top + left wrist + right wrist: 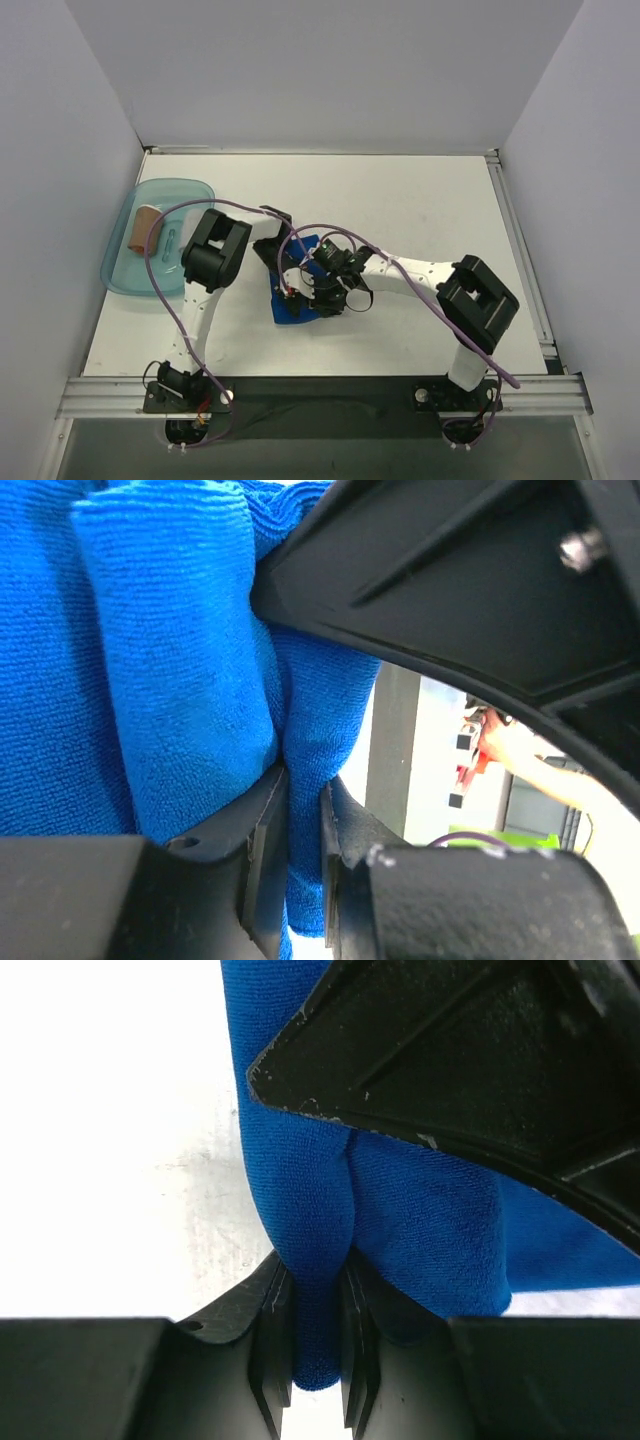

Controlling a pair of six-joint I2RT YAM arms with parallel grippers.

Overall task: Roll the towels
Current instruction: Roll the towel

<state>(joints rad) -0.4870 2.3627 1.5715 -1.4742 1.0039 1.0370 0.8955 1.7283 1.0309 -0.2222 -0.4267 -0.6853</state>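
A bright blue towel (298, 308) lies bunched at the table's middle, between my two grippers. My left gripper (288, 283) comes in from the left and is shut on a fold of the blue towel (200, 680), the cloth pinched between its fingers (265, 840). From the right, my right gripper (320, 285) is shut on another fold of the same towel (420, 1230), and that fold hangs down through its jaws. The arms hide most of the cloth from above. A tan rolled towel (146, 229) lies in the tray on the left.
A translucent teal tray (115, 275) sits at the table's left edge. Purple cables (160, 290) loop over both arms. White walls close the table on three sides, and a metal rail (320, 392) runs along the near edge.
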